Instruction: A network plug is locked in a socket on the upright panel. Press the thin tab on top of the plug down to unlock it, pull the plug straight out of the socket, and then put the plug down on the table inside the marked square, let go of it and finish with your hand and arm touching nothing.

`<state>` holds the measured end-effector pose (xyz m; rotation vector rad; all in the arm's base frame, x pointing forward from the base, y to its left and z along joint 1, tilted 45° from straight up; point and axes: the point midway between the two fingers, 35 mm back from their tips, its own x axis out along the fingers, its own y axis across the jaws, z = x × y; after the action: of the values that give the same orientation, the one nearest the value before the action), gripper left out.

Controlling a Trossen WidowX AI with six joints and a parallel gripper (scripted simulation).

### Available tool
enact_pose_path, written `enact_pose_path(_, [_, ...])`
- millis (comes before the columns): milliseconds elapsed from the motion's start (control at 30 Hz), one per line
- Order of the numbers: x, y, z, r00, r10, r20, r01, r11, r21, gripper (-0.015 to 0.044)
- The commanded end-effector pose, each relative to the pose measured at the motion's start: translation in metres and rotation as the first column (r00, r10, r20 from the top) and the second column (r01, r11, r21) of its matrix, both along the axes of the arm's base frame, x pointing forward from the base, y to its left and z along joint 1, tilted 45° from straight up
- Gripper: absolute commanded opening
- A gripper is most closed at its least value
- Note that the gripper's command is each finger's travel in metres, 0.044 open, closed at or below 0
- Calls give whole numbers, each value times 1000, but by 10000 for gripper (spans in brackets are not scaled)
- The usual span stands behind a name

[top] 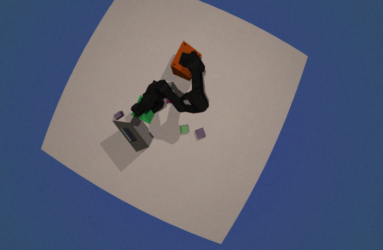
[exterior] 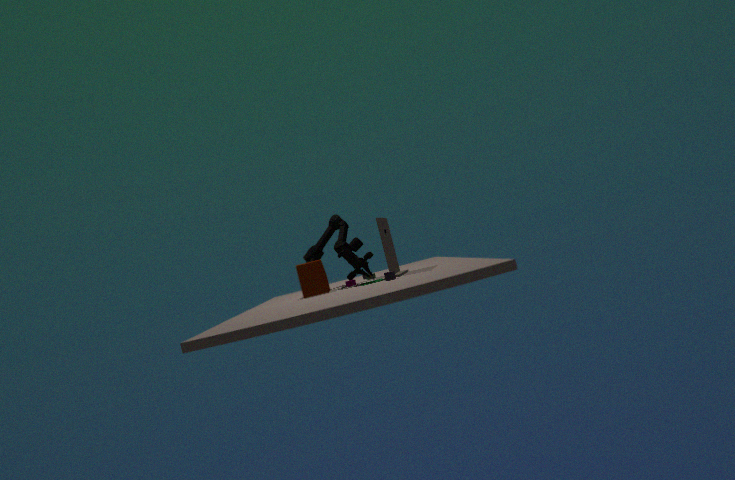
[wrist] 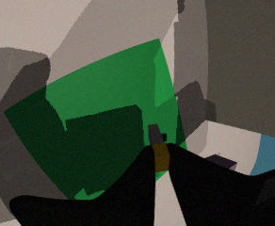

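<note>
My gripper point(wrist: 158, 151) point(exterior: 371, 275) is shut on the plug, low over the green marked square point(wrist: 105, 96) point(top: 147, 118). The plug point(wrist: 161, 158) shows as an amber body between the fingertips, with a grey part sticking out ahead of it. In the wrist view the plug overlaps the square near its panel-side corner; I cannot tell whether it touches the table. The upright grey panel point(top: 141, 137) point(exterior: 389, 249) point(wrist: 246, 61) stands beside the square, apart from the plug. A dark opening point(exterior: 385, 230) shows high on the panel. In the top view the arm hides the fingertips.
A purple block point(top: 118, 115) point(exterior: 389, 276) point(wrist: 223, 162) lies near the panel and square. A pale green block point(top: 184, 128) and another purple block point(top: 200, 133) lie farther off. A magenta block point(top: 168, 101) point(exterior: 350, 283) is partly under the arm. The arm stands on an orange pedestal point(top: 180, 67) point(exterior: 314, 278).
</note>
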<state>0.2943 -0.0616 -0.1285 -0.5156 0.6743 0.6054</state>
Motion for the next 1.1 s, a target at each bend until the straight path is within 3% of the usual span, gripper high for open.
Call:
enact_pose_path(0, [0, 3, -3, 1000, -6, -3, 6, 1000, -1, 0])
enact_pose_path(633, [1, 9, -7, 1000, -1, 1, 1, 1000, 2, 0])
enact_pose_path(833, [1, 9, -7, 1000, -1, 1, 1, 1000, 2, 156])
enact_pose_path(1067, [0, 8, -5, 1000, -1, 1, 1, 1000, 1, 156])
